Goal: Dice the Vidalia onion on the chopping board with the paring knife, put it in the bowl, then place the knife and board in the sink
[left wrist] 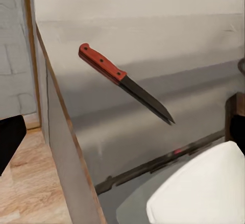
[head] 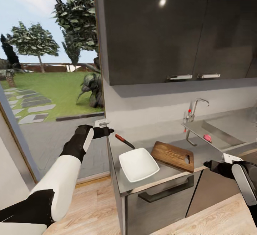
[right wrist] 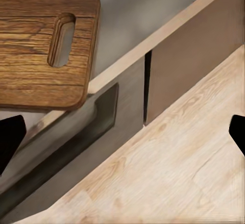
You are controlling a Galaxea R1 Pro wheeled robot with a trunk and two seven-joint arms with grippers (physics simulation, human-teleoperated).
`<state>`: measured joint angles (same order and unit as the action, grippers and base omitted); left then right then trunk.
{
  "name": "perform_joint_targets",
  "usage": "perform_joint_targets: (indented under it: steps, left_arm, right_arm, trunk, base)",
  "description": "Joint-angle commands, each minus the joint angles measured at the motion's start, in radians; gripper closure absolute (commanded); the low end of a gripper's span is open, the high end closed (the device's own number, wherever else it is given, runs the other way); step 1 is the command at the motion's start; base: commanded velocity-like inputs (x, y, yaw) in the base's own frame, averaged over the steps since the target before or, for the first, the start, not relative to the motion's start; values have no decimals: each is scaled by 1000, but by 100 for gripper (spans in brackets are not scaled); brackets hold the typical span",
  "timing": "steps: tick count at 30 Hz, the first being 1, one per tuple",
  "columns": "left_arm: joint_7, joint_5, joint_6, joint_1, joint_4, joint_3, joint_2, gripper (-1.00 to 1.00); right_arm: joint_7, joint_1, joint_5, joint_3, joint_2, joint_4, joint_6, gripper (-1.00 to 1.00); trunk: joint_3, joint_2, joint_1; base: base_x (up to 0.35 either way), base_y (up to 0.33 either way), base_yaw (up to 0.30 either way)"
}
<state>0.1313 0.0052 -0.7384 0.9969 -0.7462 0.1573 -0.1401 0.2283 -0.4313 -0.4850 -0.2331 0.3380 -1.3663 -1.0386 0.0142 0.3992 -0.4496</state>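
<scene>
While head view leaves knife (head: 124,141) small, left wrist resolves orange-red handle; right hand (right wrist: 122,132) open, left unclear

- White square bowl (head: 138,164) sits low in the middle.
- Brown chopping board (head: 173,155) lies right of it.
- Red-handled paring knife (head: 124,141) lies above-left.
- Small pink thing (head: 207,138), maybe the onion, lies in the grey sink (head: 228,128).

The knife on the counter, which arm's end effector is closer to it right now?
Left. The left end effector hovers just off the counter's end beside the knife; the right end effector sits past the chopping board, off the counter's front edge.
</scene>
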Motion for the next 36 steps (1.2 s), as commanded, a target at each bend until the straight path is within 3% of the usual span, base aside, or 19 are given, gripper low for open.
perform_joint_targets:
  steps: [1,8,16,22,23,24,36]
  left_arm:
    - [4,0,-6,0,-1,5,-1,-100]
    - [4,-1,-12,0,-5,-24,-2,-100]
    - [4,-1,-15,0,-5,-47,-1,-100]
    - [4,-1,-15,0,-5,-48,-1,-100]
    - [4,-1,-15,0,-4,-48,-1,-100]
    - [4,0,-15,0,-4,-48,-1,-100]
    - [2,0,-14,0,-4,-49,-2,-100]
  right_arm:
    - [9,-1,-11,0,0,0,-3,-100]
    - [9,0,-10,10,1,0,-2,-100]
    - [1,-5,-9,92,15,-2,7,-100]
    - [-101,-6,-1,219,47,-16,81,-100]
    - [-119,-6,11,279,53,-17,158,-100]
    - [-122,-5,16,294,54,-17,180,-100]
    - [-130,-6,46,320,63,-17,257,-100]
  trunk:
    - [-1,1,0]
    - [-1,1,0]
    - [-1,1,0]
    - [-1,1,0]
    - [-1,1,0]
    - [-1,1,0]
    - [-1,1,0]
  base:
    - [0,58,-115]
    - [0,10,-21]
    - [0,1,-1]
    - [0,0,0]
    - [0,0,0]
    - [0,0,0]
    - [0,0,0]
